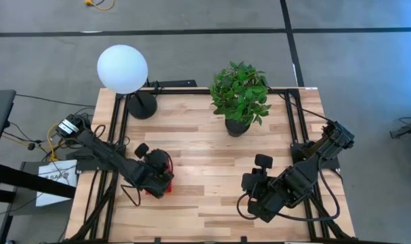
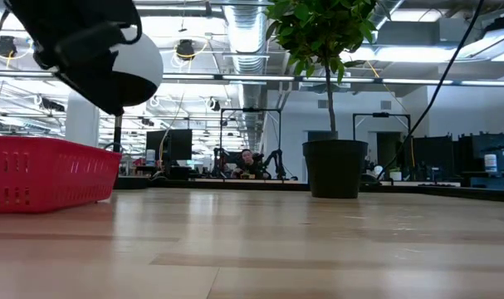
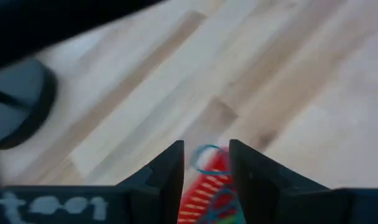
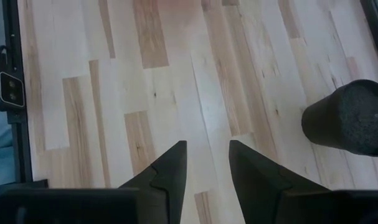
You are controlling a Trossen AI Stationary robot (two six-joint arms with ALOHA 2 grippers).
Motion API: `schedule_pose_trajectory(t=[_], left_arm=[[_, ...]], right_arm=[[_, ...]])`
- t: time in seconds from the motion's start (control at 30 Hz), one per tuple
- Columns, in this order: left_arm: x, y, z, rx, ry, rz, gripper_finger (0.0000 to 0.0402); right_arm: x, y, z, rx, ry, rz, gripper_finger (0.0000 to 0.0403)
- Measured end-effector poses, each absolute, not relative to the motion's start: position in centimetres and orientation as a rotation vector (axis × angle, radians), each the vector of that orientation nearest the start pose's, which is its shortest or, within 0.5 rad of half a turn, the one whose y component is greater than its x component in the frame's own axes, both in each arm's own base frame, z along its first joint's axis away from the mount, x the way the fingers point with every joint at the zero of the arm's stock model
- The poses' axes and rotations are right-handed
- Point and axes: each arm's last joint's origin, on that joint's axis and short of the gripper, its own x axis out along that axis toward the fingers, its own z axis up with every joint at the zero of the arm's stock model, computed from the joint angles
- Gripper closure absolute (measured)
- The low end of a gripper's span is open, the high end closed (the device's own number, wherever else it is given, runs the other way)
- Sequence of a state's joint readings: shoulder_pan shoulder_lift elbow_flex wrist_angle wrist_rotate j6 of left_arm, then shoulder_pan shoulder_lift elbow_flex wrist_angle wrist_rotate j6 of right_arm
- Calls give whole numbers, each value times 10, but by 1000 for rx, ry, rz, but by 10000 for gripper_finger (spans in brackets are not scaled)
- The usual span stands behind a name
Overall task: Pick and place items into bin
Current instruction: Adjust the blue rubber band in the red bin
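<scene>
The red mesh basket (image 1: 166,164) sits at the table's left near part, mostly under my left arm; the low view shows its wall (image 2: 44,170). My left gripper (image 3: 207,163) is open, right above it. A blue loop (image 3: 207,155) shows in the gap between the fingers, over the basket's red wall (image 3: 201,194). More blue and green loops (image 3: 225,208) lie inside. My right gripper (image 4: 207,163) is open over bare wood at the table's right near part (image 1: 254,193). No loops show on the table.
A potted plant (image 1: 239,95) in a black pot (image 4: 350,121) stands at the far middle. A white globe lamp (image 1: 122,68) stands at the far left corner. Bare wood lies between the two arms (image 1: 205,183). A person (image 2: 247,162) sits far behind the table.
</scene>
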State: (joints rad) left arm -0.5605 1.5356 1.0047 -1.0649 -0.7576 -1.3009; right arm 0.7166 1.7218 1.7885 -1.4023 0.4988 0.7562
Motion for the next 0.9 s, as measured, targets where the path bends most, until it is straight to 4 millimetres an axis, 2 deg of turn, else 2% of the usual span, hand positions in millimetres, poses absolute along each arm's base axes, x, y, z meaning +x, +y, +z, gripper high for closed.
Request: schedule_pose_trajectory(t=[0.3,0.47,0.6,0.9], left_arm=[[228,-85,190,-170,996,911,283],[227,-75,180,-188,1039,924,283],[228,-73,176,-205,1030,918,283],[241,-82,174,-297,1064,730,283]], right_arm=[[252,201,350,-84,1059,-228,290],[252,201,350,-84,1059,-229,290],[252,201,350,-84,1059,-228,290],[252,201,350,-83,1059,-229,290]])
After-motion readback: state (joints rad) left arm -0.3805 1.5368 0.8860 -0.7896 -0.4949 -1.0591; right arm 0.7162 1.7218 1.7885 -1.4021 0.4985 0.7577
